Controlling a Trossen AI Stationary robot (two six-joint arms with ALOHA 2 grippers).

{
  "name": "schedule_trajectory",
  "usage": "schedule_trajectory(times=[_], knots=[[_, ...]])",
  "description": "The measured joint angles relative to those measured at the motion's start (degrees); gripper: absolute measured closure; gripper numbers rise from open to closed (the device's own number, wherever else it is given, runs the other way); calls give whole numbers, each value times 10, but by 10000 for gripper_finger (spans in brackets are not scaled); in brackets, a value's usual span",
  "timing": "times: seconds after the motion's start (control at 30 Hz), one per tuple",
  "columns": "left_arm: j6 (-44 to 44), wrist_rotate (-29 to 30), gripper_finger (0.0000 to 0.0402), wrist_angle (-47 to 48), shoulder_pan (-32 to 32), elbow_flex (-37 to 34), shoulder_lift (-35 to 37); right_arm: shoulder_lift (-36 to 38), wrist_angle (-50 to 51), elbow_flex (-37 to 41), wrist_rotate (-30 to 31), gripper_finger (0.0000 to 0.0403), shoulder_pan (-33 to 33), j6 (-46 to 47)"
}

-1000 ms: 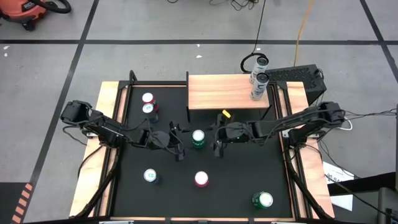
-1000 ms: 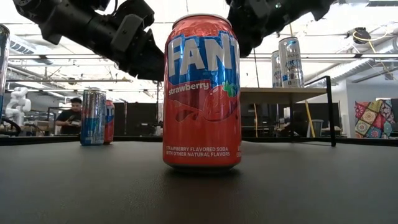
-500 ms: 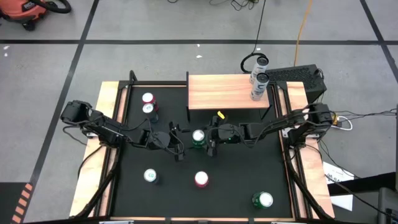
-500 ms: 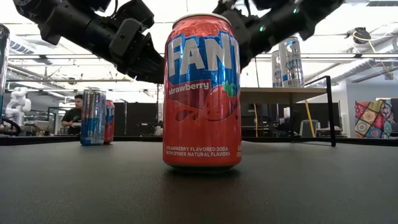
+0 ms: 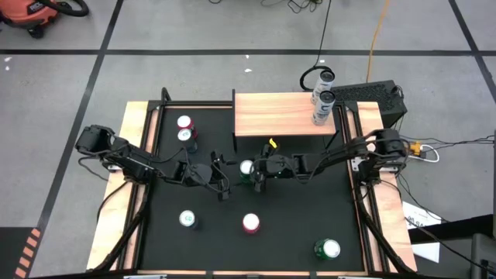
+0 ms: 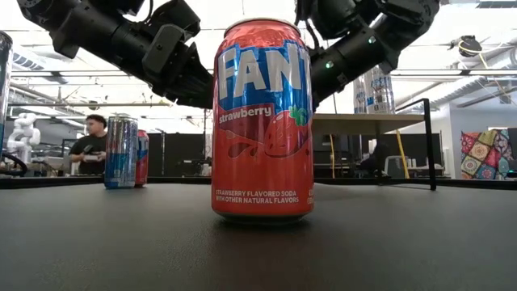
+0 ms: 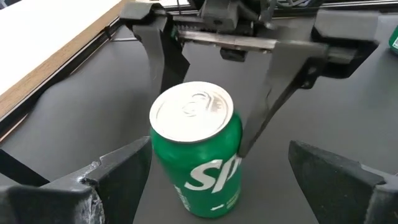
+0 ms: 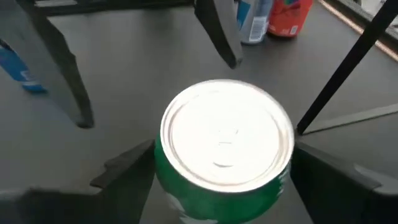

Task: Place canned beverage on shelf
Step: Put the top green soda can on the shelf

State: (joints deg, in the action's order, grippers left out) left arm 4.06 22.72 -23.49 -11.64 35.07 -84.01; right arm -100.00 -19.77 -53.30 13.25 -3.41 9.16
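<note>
Looking down from the high view, we see the green can standing upright mid-worktop, just in front of the shelf, with the right gripper around it and the left gripper just beside it on the other side. In the right wrist view the can's silver lid sits between that gripper's two dark fingers, spread wide, one on each side; whether they touch the can, we can't tell. In the left wrist view the green can sits between the left gripper's own spread fingers, clear of both, with the right gripper's fingers reaching down beyond it.

The worktop is black with light wood side borders, on a grey floor with dark tape lines. An orange vacuum shows at the floor's far corner. In the low view a person is in the room behind.

Cans we count in the high view: two slim silver ones at the shelf's right end, two side by side near the far left of the worktop, then a teal-topped one, a red Fanta, a second green one along the near side, plus the green can between the grippers. Eight in all. One shelf, two arms.
</note>
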Motion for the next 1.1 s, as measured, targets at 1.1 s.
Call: schedule_trajectory(times=[1.1], knots=[[-36,-193,6,-166,58,31,-5,249,151,-27,-137,118,5,-117]])
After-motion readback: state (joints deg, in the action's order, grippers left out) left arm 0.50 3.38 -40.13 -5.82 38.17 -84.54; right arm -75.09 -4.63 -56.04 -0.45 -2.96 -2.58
